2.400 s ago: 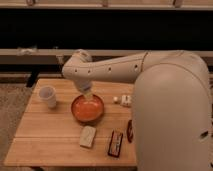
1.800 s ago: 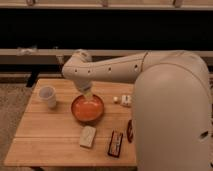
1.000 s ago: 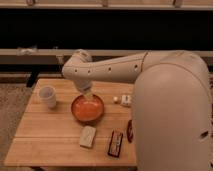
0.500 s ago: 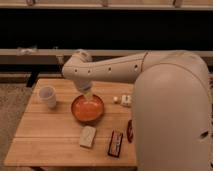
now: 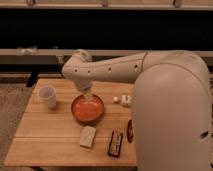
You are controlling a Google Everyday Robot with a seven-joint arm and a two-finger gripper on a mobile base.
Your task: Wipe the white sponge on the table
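Sponge lying free near the tabletop's front edge, hand over the bowl.
The hand hangs spread and empty just above the bowl, so it probably has to come forward and down to reach the sponge. A cup and a dark box share the pale planks; behind is a dark wall, with speckled carpet beside.

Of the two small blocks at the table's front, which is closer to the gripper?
The white sponge, the pale one left of the dark box; the gripper hangs over the orange bowl just behind it.
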